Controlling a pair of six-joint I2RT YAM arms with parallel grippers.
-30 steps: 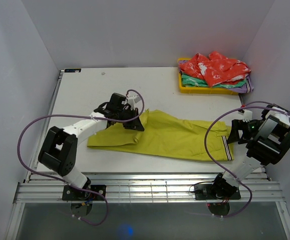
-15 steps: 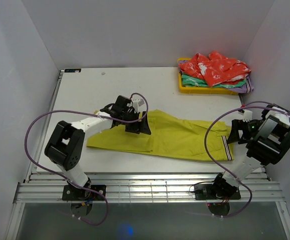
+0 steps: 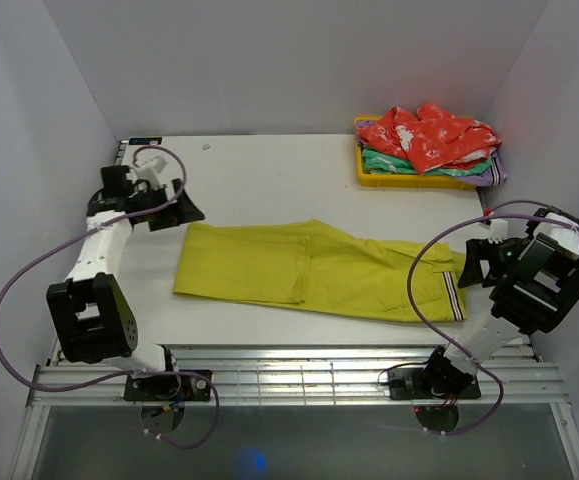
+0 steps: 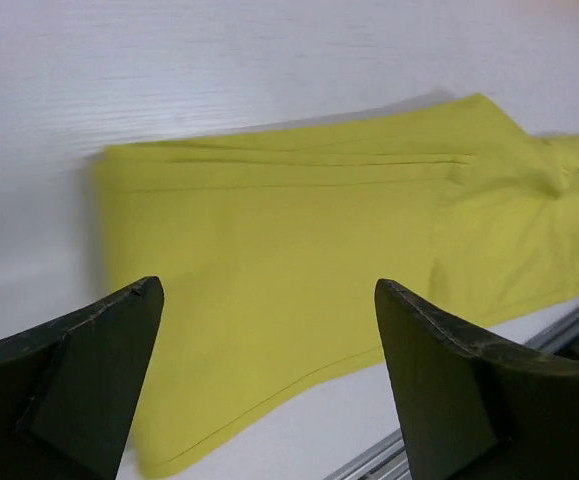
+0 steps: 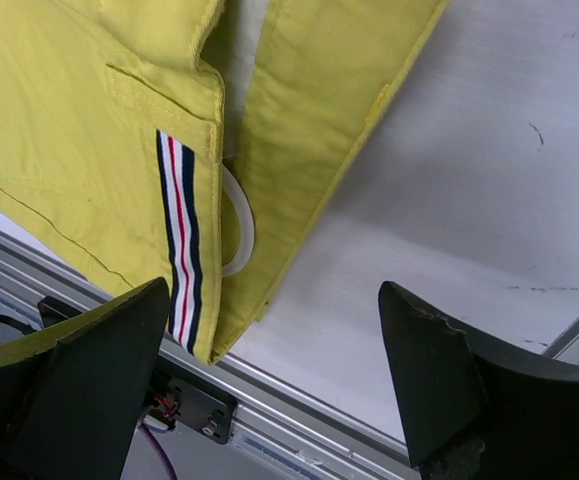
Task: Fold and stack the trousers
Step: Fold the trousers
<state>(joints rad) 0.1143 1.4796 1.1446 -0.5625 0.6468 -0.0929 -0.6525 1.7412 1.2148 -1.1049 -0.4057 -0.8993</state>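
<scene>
The left gripper (image 4: 267, 300) hovered with its two dark fingers (image 4: 79, 380) spread wide apart, holding nothing. Beyond them, mustard yellow-green trousers (image 4: 309, 230) lay flat on a white table (image 4: 269, 60). A metal rail (image 4: 574, 325) showed at lower right.

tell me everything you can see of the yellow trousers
The trousers are plain mustard yellow-green cloth and lie flat on the white table. The leg ends are folded over at the left. The waistband at the right shows a striped strip and a white ring. The left claw and right claw are open, holding nothing.
</scene>
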